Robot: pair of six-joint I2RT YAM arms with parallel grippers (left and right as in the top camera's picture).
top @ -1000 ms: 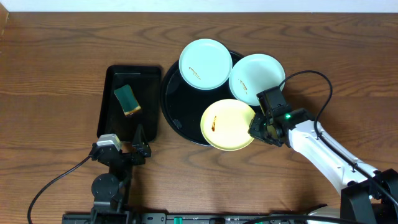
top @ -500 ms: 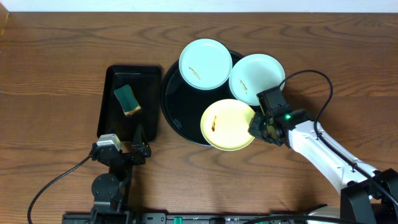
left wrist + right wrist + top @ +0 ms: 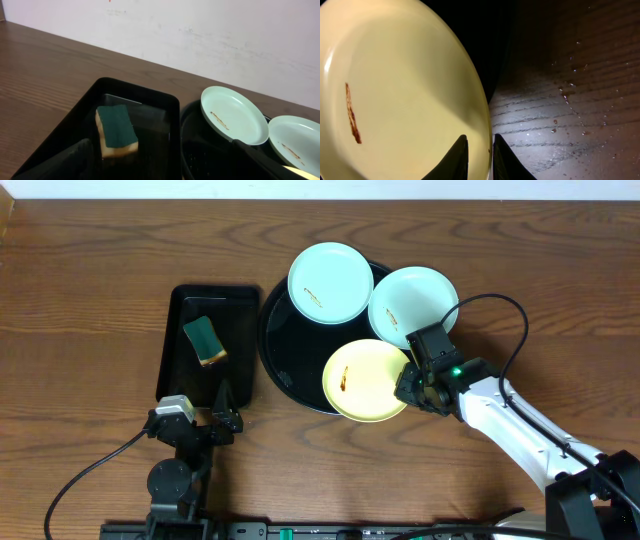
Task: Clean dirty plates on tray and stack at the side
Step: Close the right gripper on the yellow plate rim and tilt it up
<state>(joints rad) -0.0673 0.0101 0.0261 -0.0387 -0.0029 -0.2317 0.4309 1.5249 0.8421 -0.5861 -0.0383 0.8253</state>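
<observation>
A pale yellow plate (image 3: 365,380) with a brown smear lies over the front right rim of the round black tray (image 3: 285,345). My right gripper (image 3: 412,388) is slightly open around this plate's right edge; in the right wrist view the rim of the plate (image 3: 405,90) runs between the two fingertips of the gripper (image 3: 480,137). Two mint plates (image 3: 330,282) (image 3: 413,305), each with a small brown smear, rest on the tray's far side. My left gripper (image 3: 225,402) stands open at the near end of the rectangular tray, holding nothing.
A rectangular black tray (image 3: 175,330) left of the round one holds a green-topped sponge (image 3: 204,340), also seen in the left wrist view (image 3: 116,131). Water droplets speckle the wood to the right of the yellow plate. A pale wall backs the table.
My right gripper has shifted slightly to the left on the yellow plate's edge. The left arm has not moved.
</observation>
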